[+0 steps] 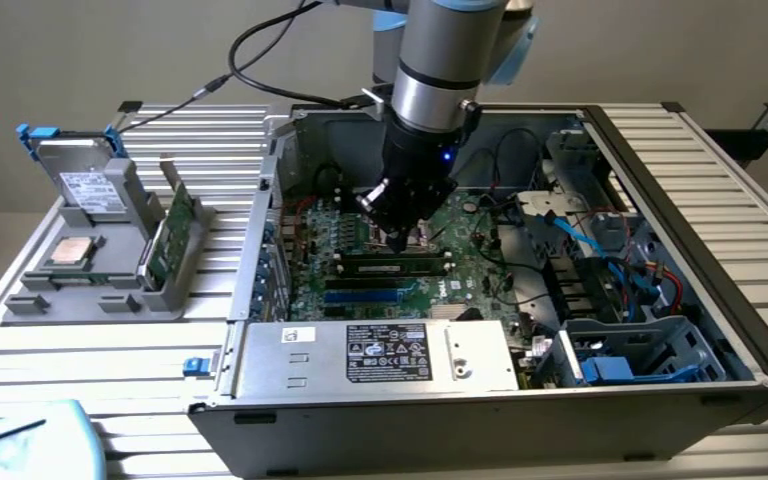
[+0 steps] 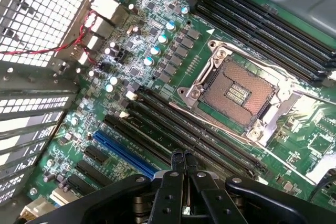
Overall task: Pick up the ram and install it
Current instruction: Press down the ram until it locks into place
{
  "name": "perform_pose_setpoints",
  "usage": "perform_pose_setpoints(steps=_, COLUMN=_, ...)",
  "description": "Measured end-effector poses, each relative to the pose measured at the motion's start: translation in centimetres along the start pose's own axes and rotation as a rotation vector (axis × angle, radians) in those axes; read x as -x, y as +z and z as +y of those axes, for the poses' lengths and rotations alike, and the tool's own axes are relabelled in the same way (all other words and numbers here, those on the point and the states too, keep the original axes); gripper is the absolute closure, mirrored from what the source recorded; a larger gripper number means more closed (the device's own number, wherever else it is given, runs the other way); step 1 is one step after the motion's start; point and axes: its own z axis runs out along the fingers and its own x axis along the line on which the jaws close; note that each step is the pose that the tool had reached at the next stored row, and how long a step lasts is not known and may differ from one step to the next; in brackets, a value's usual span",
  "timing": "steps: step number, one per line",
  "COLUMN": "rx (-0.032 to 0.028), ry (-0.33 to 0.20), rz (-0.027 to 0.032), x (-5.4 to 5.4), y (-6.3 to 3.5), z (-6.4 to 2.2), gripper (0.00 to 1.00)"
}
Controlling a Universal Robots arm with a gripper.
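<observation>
Standing upright in its slot, green ram (image 1: 388, 266)

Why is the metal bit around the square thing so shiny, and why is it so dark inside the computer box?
In the wrist view, light glints off the metal frame of the CPU socket, and the shut gripper shows black up close. In the exterior view, the arm and case walls shade the motherboard, while the table slats outside look bright.

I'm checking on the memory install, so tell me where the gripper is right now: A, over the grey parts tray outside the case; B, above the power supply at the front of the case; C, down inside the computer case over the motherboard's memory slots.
C: the gripper reaches down into the computer case, its closed fingertips at the memory slots of the motherboard, where the ram stands.
</observation>
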Motion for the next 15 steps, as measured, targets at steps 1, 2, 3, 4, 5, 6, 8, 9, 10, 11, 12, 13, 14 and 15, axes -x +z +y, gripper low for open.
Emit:
perform_pose_setpoints(steps=1, rx=-0.0021, ry=0.010, rz=-0.0016, x=0.00, y=0.01, z=0.00, gripper=0.89)
perform_pose_setpoints(steps=2, rx=-0.0049, ry=0.019, rz=-0.0034, x=0.01, y=0.02, z=0.00, gripper=0.89)
perform_pose_setpoints(steps=3, rx=-0.0084, ry=0.027, rz=-0.0051, x=0.01, y=0.01, z=0.00, gripper=0.89)
perform_pose_setpoints(steps=4, rx=-0.0127, ry=0.037, rz=-0.0071, x=0.00, y=0.01, z=0.00, gripper=0.89)
perform_pose_setpoints(steps=5, rx=-0.0165, ry=0.045, rz=-0.0091, x=0.00, y=0.01, z=0.00, gripper=0.89)
perform_pose_setpoints(steps=6, rx=-0.0203, ry=0.053, rz=-0.0109, x=0.00, y=0.01, z=0.00, gripper=0.89)
perform_pose_setpoints(steps=8, rx=-0.0273, ry=0.070, rz=-0.0150, x=0.00, y=0.01, z=0.00, gripper=0.89)
perform_pose_setpoints(steps=9, rx=-0.0301, ry=0.078, rz=-0.0169, x=0.00, y=0.01, z=0.00, gripper=0.89)
perform_pose_setpoints(steps=10, rx=-0.0321, ry=0.086, rz=-0.0185, x=0.00, y=0.01, z=0.00, gripper=0.89)
perform_pose_setpoints(steps=11, rx=-0.0336, ry=0.093, rz=-0.0197, x=0.00, y=0.01, z=0.00, gripper=0.89)
perform_pose_setpoints(steps=12, rx=-0.0353, ry=0.101, rz=-0.0208, x=0.00, y=0.01, z=0.00, gripper=0.89)
perform_pose_setpoints(steps=13, rx=-0.0370, ry=0.109, rz=-0.0219, x=0.00, y=0.01, z=0.00, gripper=0.89)
perform_pose_setpoints(steps=14, rx=-0.0386, ry=0.116, rz=-0.0230, x=0.00, y=0.01, z=0.00, gripper=0.89)
perform_pose_setpoints(steps=15, rx=-0.0405, ry=0.124, rz=-0.0240, x=0.00, y=0.01, z=0.00, gripper=0.89)
